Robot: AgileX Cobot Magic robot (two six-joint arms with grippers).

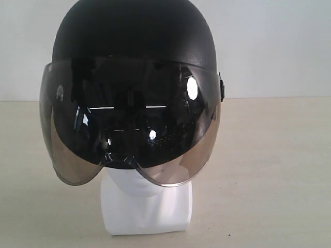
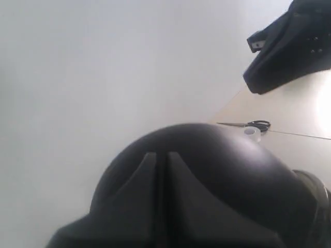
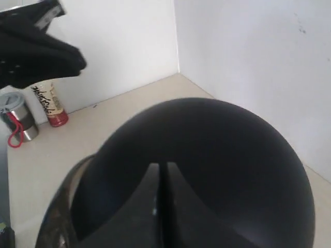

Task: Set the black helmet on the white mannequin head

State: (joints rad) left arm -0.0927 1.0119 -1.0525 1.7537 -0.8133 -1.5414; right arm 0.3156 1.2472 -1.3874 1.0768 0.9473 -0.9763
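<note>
The black helmet point(image 1: 132, 36) sits on the white mannequin head point(image 1: 147, 204). Its smoky visor point(image 1: 67, 155) hangs down over the face, so only the chin, neck and base block show. Neither gripper appears in the exterior view. In the left wrist view my left gripper point(image 2: 161, 154) is shut, with nothing between its fingers, its tips close over the helmet's shell point(image 2: 232, 165). My right gripper point(image 3: 160, 165) is likewise shut and empty, just over the helmet's dome point(image 3: 222, 150). Whether either tip touches the shell I cannot tell.
The head stands on a beige table point(image 1: 279, 170) against white walls. Scissors point(image 2: 256, 124) and a small clear roll point(image 2: 252, 132) lie on the table. A red-based bottle point(image 3: 51, 103) and a steel cup point(image 3: 18, 116) stand by the wall. The other arm shows in each wrist view point(image 2: 289, 46) point(image 3: 36, 49).
</note>
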